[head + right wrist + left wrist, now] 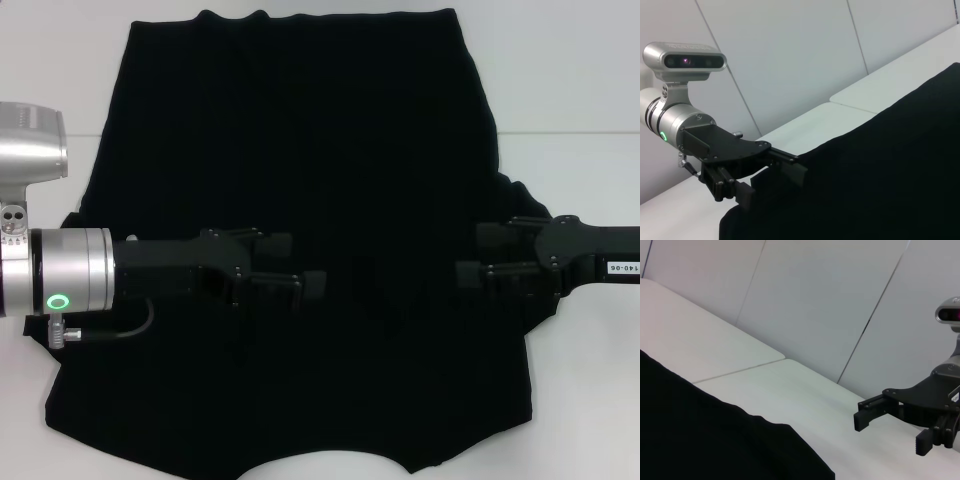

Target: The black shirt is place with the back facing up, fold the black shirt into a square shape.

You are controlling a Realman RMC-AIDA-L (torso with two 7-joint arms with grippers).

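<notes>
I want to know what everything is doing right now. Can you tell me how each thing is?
black shirt: spread out flat on the table, not folded yet.
left gripper: open, out over the shirt, holding nothing.
right gripper: open, out over the shirt's other side, holding nothing.
table: white, with the shirt lying on it.

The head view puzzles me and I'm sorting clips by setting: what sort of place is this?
Probably a lab or test bench: a bare white table, plain pale wall panels, and only the black shirt laid out between the left gripper and right gripper.
</notes>
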